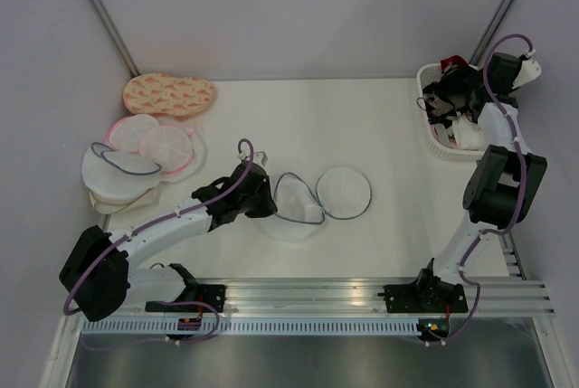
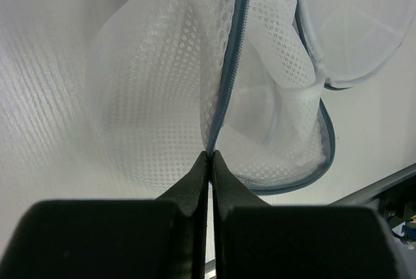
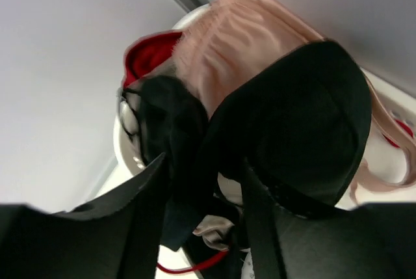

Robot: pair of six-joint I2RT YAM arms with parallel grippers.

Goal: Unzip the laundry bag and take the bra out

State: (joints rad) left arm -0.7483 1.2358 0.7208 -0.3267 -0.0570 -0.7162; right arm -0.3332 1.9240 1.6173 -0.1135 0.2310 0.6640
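Laundry bag white open mesh; bra matt black cloth

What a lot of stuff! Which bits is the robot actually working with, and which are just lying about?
In the job: laundry bag, its rim pinched by the left gripper; black bra, at the right gripper.
Lying about: pink-rimmed bags, orange bag, white bags at left, pink bra in the basket.
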